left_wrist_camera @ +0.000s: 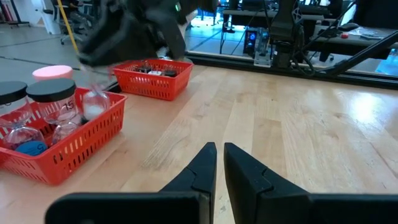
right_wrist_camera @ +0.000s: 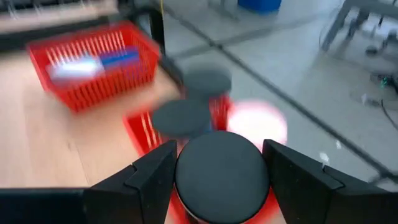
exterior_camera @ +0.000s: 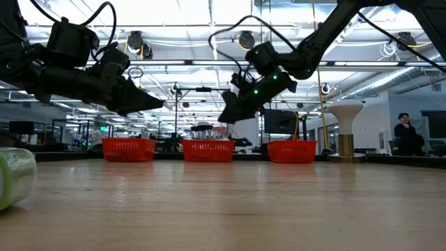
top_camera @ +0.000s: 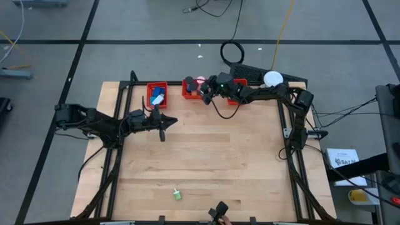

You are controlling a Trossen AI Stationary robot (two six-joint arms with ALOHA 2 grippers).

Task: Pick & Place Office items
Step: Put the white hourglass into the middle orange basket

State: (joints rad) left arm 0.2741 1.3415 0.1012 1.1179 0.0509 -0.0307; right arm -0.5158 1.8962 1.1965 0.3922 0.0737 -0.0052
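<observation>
Right wrist view blurred, right end effector opening around black-lidded jar, left end effector closed

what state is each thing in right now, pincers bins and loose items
left pincer: shut, empty, held above the table
right pincer: fingers either side of a black-capped jar over the middle bin
left bin: holds blue items
right bin: on the table, contents hidden
green roll: lying on its side, loose on the table
white dome: upright at the far table edge
</observation>
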